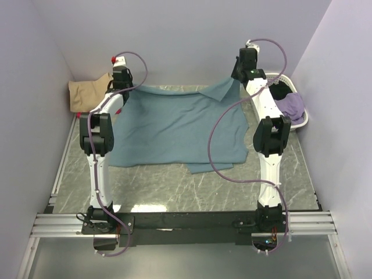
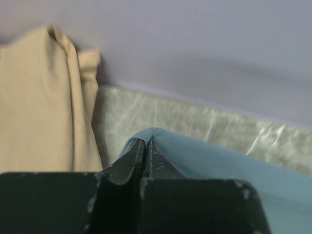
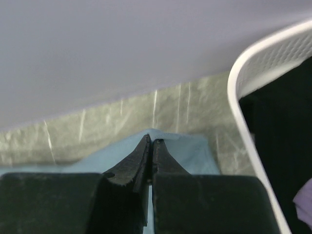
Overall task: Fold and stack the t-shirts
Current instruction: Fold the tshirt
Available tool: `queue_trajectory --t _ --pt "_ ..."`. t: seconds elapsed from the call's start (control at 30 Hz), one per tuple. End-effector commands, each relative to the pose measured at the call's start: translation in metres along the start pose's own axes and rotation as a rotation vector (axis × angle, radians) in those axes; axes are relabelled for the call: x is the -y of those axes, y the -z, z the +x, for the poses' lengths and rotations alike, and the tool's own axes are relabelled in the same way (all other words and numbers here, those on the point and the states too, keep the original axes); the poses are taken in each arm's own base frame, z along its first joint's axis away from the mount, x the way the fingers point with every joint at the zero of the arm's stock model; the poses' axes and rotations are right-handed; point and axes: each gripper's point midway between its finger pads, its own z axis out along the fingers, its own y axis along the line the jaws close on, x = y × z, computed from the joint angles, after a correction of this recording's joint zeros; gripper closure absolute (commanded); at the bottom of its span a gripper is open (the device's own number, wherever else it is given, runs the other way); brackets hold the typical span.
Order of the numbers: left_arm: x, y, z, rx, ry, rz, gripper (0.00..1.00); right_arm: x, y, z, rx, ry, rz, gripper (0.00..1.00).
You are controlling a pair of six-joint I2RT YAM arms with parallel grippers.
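Note:
A large teal-blue t-shirt (image 1: 174, 125) lies spread over the middle of the table, its far edge lifted at both ends. My left gripper (image 1: 120, 87) is shut on its far left edge; the left wrist view shows the cloth (image 2: 219, 163) pinched at the fingertips (image 2: 146, 142). My right gripper (image 1: 239, 78) is shut on the far right corner, which hangs raised; the right wrist view shows the cloth (image 3: 195, 151) at the closed tips (image 3: 151, 141). A tan t-shirt (image 1: 87, 93) lies bunched in the far left corner, and it also shows in the left wrist view (image 2: 39, 102).
A white lattice basket (image 1: 299, 119) stands at the far right, holding a black t-shirt (image 1: 283, 89) and a lilac one (image 1: 292, 106); its rim (image 3: 243, 122) is close to my right gripper. The back wall is just beyond both grippers. Bare marbled tabletop (image 1: 174, 189) lies nearer the arm bases.

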Motion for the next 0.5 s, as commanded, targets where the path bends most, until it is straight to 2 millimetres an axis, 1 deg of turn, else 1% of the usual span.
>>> queue_trajectory --t 0.0,0.03,0.07,0.1,0.13,0.17,0.27,0.3,0.33,0.37,0.4,0.47 --pt "0.002 0.019 -0.009 -0.012 -0.016 0.030 0.99 -0.009 0.020 0.003 -0.044 -0.019 -0.085 1.00" --pt "0.000 0.024 -0.004 -0.047 -0.023 0.026 0.99 -0.008 0.027 0.004 -0.056 -0.019 -0.088 1.00" --pt "-0.002 0.026 0.003 -0.068 -0.025 0.024 0.99 -0.007 0.028 0.013 -0.086 -0.021 -0.089 1.00" --pt "-0.003 0.030 0.006 -0.086 -0.027 0.020 0.99 -0.008 0.031 0.017 -0.102 -0.018 -0.090 1.00" --pt "-0.003 0.037 0.001 -0.092 -0.024 0.019 0.99 -0.009 0.040 0.014 -0.109 -0.022 -0.103 1.00" --pt "-0.006 0.041 0.013 -0.114 -0.027 0.016 0.99 -0.007 0.042 0.023 -0.137 -0.023 -0.105 1.00" --pt "-0.013 0.060 0.011 -0.120 -0.028 -0.001 0.99 -0.007 0.063 0.030 -0.157 -0.018 -0.111 1.00" --pt "-0.014 0.069 0.002 -0.106 -0.029 -0.008 0.99 -0.006 0.067 0.032 -0.162 -0.019 -0.108 1.00" --pt "-0.017 0.072 0.007 -0.119 -0.032 -0.013 0.99 -0.006 0.077 0.032 -0.162 -0.021 -0.112 1.00" --pt "-0.019 0.076 0.008 -0.130 -0.039 -0.018 0.99 -0.005 0.081 0.032 -0.164 -0.021 -0.108 1.00" --pt "-0.019 0.080 0.004 -0.128 -0.043 -0.018 0.99 -0.003 0.085 0.034 -0.170 -0.020 -0.102 1.00" --pt "-0.022 0.083 0.008 -0.144 -0.062 -0.026 0.99 -0.002 0.096 0.033 -0.169 -0.019 -0.100 1.00"
